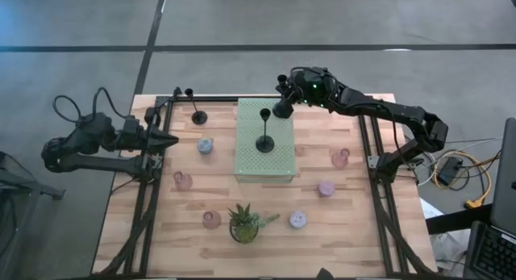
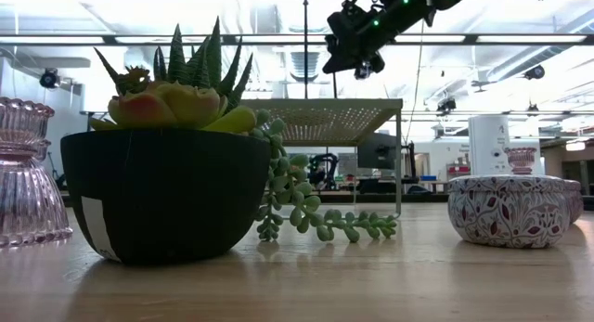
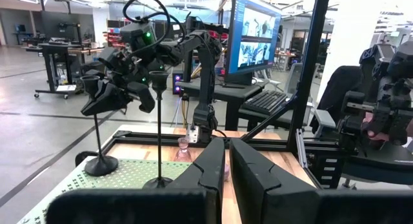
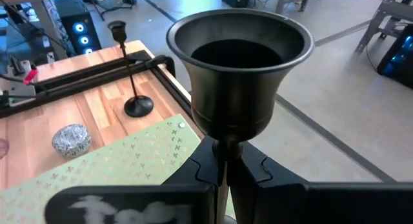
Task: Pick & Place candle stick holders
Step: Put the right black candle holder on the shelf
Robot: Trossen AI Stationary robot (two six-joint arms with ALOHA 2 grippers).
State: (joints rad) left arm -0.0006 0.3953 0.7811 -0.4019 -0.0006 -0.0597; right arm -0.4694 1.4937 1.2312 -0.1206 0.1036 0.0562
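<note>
My right gripper [image 1: 284, 101] is shut on a tall black candle stick holder [image 3: 94, 121] over the far right corner of the green perforated platform [image 1: 250, 163]. A second black holder [image 1: 264, 141] stands by its disc base mid-platform. A third [image 1: 198, 116] stands on the wood at the far left. Squat pastel holders sit around the platform: blue [image 1: 205, 145], pink [image 1: 184, 180], lilac [image 1: 326, 188]. My left gripper [image 1: 171, 140] waits shut, touching nothing, at the table's left edge. My right gripper pinches the holder's thin stem [image 4: 223, 146] between its two fingers, right beneath the cup top [image 4: 240, 62]. The fingers come nearly level from the table's far right side and lie across the stem. The holder stays upright; whether its disc base [image 3: 101, 164] touches the platform I cannot tell.
A small potted plant [image 1: 244, 223] stands near the front edge, with a pink cup [image 1: 211, 219] and a patterned cup [image 1: 298, 219] beside it. Another pink cup [image 1: 341, 157] sits right of the platform. Black frame rails [image 1: 145, 191] run along both table sides.
</note>
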